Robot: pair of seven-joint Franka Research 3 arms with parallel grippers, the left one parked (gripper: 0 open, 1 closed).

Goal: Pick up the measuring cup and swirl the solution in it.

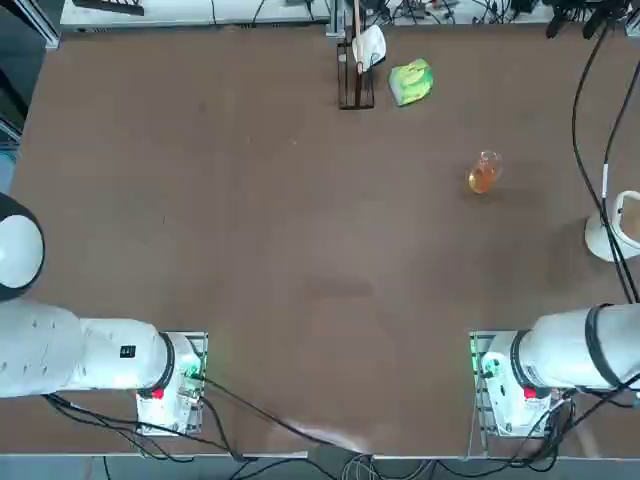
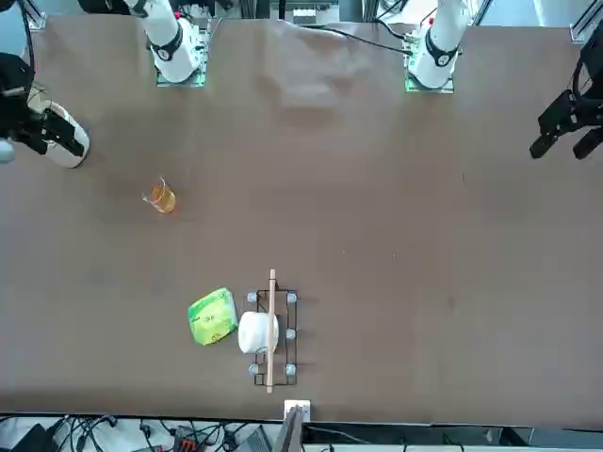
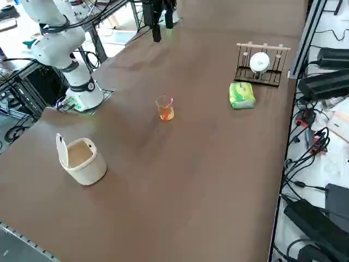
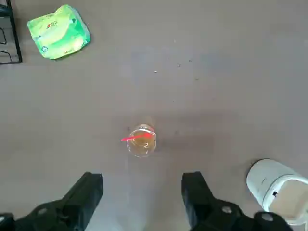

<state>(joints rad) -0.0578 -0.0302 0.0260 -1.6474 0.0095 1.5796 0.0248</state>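
Clock taken from the top view, 12 at the far edge, measuring cup as centre. Table (image 1: 300,230): brown, under everything. My claw (image 4: 143,195): wide, holding nothing; in the front view it shows at 10 o'clock from the measuring cup, overlapping the mug. Rack (image 1: 356,92): 10 o'clock, white cup (image 3: 259,62) on it. Mug (image 3: 86,164): white, 4 o'clock. Packet (image 1: 411,82): green-yellow, 11 o'clock, just beside the rack. Measuring cup (image 3: 165,107): clear, on the table, apart from my claw. Solution (image 2: 165,201): amber, inside it.

No clearly readable text
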